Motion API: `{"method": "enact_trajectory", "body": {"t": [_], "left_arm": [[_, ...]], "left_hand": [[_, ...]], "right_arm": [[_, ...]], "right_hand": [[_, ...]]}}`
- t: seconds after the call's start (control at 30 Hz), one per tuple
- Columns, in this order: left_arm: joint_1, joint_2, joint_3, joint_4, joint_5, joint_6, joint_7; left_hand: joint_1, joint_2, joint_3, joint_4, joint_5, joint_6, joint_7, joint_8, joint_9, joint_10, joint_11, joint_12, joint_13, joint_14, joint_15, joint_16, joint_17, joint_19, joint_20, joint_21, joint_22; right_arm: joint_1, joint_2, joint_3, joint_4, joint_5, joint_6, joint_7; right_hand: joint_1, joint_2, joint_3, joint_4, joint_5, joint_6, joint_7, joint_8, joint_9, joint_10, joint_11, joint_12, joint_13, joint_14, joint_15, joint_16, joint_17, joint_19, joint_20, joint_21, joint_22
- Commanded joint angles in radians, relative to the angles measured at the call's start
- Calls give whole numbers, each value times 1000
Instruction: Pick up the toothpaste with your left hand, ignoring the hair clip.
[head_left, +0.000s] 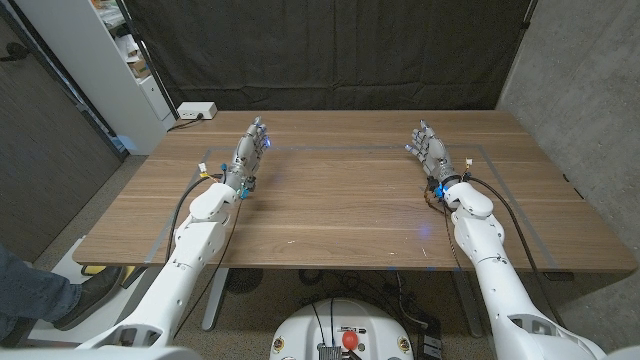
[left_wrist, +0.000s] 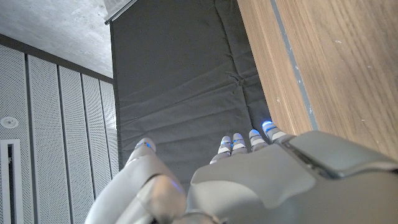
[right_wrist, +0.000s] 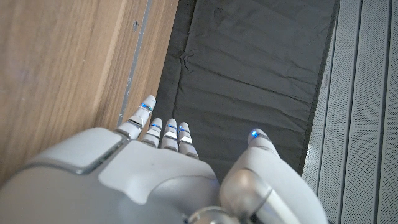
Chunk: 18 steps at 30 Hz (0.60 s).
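On wood table (head_left: 340, 210): L hand (head_left: 250, 150) & R hand (head_left: 428, 148) empty, fingers apart

text: none legible | labels: none | numbers: none | signs: none

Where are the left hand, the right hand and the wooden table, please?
left hand (head_left: 252, 143): head view, back of the hand.
right hand (head_left: 427, 146): head view, back of the hand.
wooden table (head_left: 340, 200): head view, bare middle.
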Motion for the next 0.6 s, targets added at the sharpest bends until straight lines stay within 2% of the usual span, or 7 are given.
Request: {"method": "enact_trajectory", "body": {"t": [0.03, 0.6], "left_arm": [[31, -23, -49, -32, 23, 13, -22], [61, -28, -88, -59, 25, 17, -33]], "left_hand": [[5, 7, 6, -3, 8, 5, 1, 10, 3, 4, 0, 6, -1, -25, 2, 7, 3, -86, 7, -2, 5], [9, 15, 7, -5, 7, 11, 2, 9, 3, 13, 2, 9, -7, -15, 4, 8, 3, -80, 14, -8, 5]], "right_arm": [[4, 39, 45, 0, -45, -4, 36], [22, 58, 54, 17, -69, 0, 49]], "right_hand": [[0, 6, 4, 0, 9, -1, 6, 3, 3, -3, 9, 0, 6, -5, 2, 3, -1, 7, -1, -4, 3], [-1, 8, 3, -1, 10, -3, 6, 2, 3, -4, 5, -1, 6, -5, 5, 3, -4, 10, 1, -14, 3]]}}
